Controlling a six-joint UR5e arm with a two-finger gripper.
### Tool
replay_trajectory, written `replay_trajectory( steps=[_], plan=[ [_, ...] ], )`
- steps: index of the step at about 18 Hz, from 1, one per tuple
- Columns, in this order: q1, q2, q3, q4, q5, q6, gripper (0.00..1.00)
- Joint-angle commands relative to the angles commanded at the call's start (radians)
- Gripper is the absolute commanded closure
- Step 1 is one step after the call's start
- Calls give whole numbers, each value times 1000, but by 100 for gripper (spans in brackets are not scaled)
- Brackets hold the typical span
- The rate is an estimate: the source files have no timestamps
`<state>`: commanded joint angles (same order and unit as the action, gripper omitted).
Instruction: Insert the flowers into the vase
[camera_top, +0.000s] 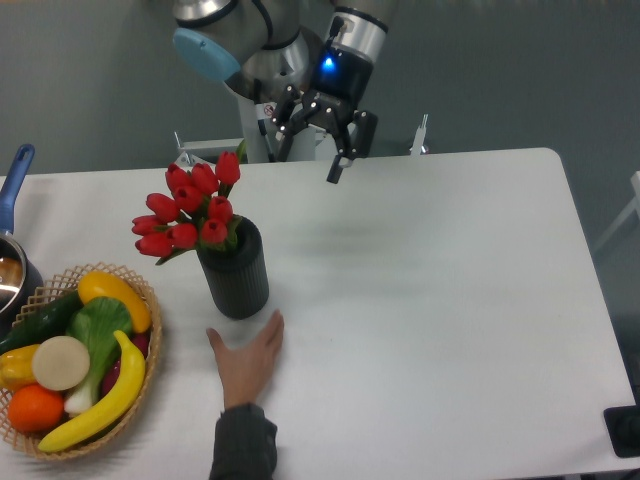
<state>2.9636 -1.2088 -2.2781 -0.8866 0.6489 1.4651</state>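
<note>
The red tulip flowers (190, 210) stand in the dark ribbed vase (234, 272), their heads leaning to the left over its rim. The vase is upright on the white table, left of centre. My gripper (306, 150) hangs well above and to the right of the vase, near the table's far edge. Its two black fingers are spread apart with nothing between them.
A person's open hand (247, 358) reaches toward the vase from just in front of it. A woven basket (150, 322) of fruit and vegetables sits at the front left. A pot with a blue handle (14, 180) is at the left edge.
</note>
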Motion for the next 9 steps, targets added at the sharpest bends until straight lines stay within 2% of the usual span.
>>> replay_trajectory(
  steps=[2,6,9],
  plan=[
    [3,-6,35,-5,15,-18,0],
    [-2,-21,115,-29,207,-25,0],
    [-3,-63,205,-74,222,-25,0]
  ],
)
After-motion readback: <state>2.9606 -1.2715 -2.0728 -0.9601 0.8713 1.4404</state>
